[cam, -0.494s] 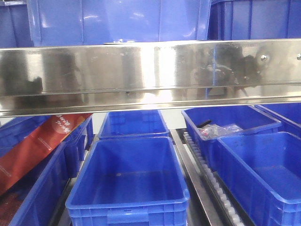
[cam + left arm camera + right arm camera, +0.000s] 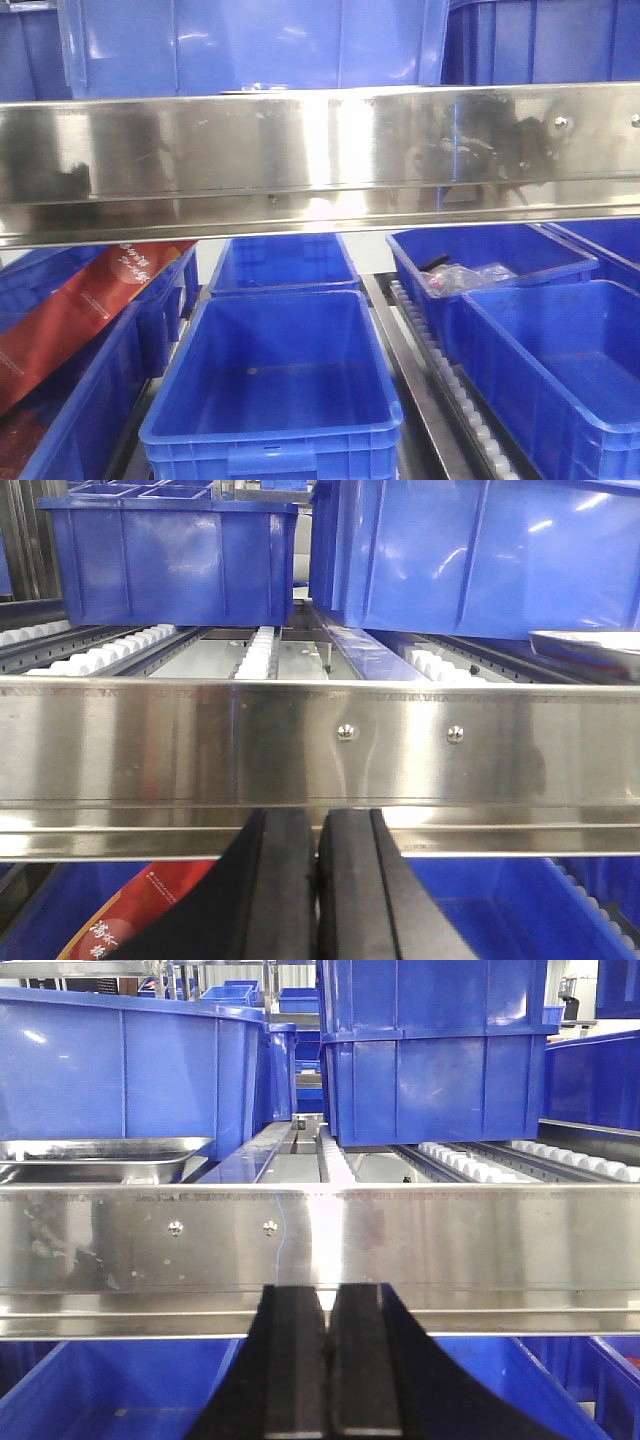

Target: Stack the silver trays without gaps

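Rail spanning full width. Blue bins sitting below rail, more standing behind it. Tray lying just behind rail, on upper level. Left gripper hanging just below rail, jaws pressing together, gripping nothing. Right gripper doing same.

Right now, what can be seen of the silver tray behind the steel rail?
The silver tray is shallow, shiny metal with a rolled rim and a rounded corner, looking like stainless steel. It lies flat just behind the steel front rail and in front of a blue bin. Its rim and part of its inside show, cut by the frame. Nothing grips it. Whether several are nested there cannot be told.
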